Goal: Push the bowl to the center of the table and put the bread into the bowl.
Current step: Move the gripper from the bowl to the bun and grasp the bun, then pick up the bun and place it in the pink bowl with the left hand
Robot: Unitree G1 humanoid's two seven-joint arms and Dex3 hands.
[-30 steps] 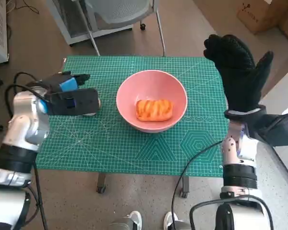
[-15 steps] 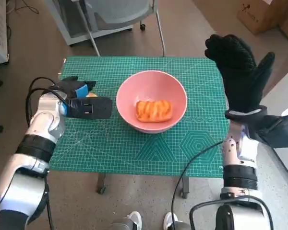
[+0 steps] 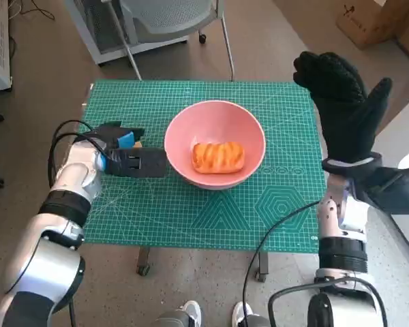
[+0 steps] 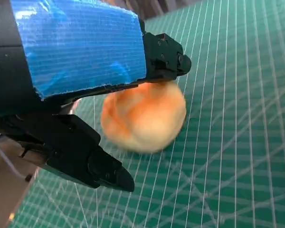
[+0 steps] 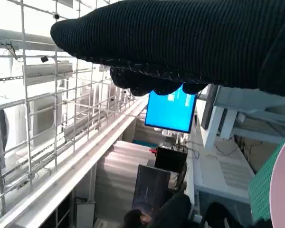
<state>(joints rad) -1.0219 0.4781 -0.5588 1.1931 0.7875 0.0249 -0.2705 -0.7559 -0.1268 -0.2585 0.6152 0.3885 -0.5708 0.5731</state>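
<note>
The pink bowl [image 3: 215, 144] is sitting near the middle of the green tabletop [image 3: 191, 204], and an orange-glazed bread [image 3: 218, 156] is lying inside it, slightly toward 5 o'clock of the bowl's centre. The left robot hand [image 3: 133, 161] is hanging low over the tabletop at 9 o'clock of the bowl, its dark tip just beside the rim; whether it is touching the rim cannot be told. In the left wrist view the black fingers [image 4: 85, 159] of that robot hand are standing apart on either side of a second, rounder bread [image 4: 143, 116] resting on the tabletop, and whether they are pressing it cannot be told. The right robot hand [image 3: 344, 109] is hanging above the tabletop's edge at 3 o'clock, fingers spread and holding nothing.
</note>
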